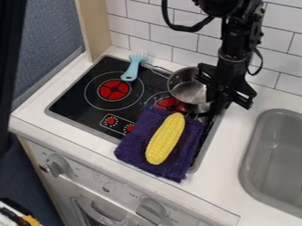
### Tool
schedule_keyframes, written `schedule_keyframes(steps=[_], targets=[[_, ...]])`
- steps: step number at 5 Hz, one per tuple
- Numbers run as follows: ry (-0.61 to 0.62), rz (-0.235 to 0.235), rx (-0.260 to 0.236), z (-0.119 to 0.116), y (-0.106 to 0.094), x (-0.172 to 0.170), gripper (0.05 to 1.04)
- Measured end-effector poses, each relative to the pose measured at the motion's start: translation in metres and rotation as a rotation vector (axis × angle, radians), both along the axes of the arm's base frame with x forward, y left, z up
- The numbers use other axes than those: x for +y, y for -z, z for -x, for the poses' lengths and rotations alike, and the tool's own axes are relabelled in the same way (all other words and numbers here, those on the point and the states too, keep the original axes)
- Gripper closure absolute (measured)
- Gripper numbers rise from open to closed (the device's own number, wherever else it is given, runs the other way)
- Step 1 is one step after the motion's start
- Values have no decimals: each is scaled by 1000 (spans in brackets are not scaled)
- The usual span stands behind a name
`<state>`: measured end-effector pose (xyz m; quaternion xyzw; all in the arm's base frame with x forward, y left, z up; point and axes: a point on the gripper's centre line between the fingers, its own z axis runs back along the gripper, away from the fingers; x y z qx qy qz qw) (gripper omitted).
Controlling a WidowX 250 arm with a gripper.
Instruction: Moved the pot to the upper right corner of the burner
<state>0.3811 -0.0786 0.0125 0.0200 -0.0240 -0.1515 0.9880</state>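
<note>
Gripper (pixel 218 99) at pot (pixel 187 91) rim; can't tell opening or hold. Prob. positioning step; next, w/ grip OK, ease pot to stove (pixel 75 98) upper R corner, nr gripper.

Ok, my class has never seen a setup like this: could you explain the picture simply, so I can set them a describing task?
There is one picture, taken by a fixed camera looking down at a slant on a small kitchen. The black machine coming in from the top is a robot arm; at its end hangs a gripper, which does the work of a hand.

Below it, a metal pot is at the far right part of the black stovetop. The gripper is right at the pot's edge, but I cannot tell whether it is holding it. Nearer the camera, yellow corn lies on a purple cloth. A light blue fork lies at the back, and a grey sink is on the right.
</note>
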Motion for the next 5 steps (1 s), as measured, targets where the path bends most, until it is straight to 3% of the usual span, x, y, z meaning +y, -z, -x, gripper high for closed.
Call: schedule_keyframes(steps=[1,2,3,4,5], targets=[[-16,17,-38,-2,-22,-4,515],[-53,27,-111,-8,-63,-3,224],[-129,28,-151,-1,-102,10,73],[-218,17,-119,21,-110,40,76],[-262,33,-70,46,-91,66,83]])
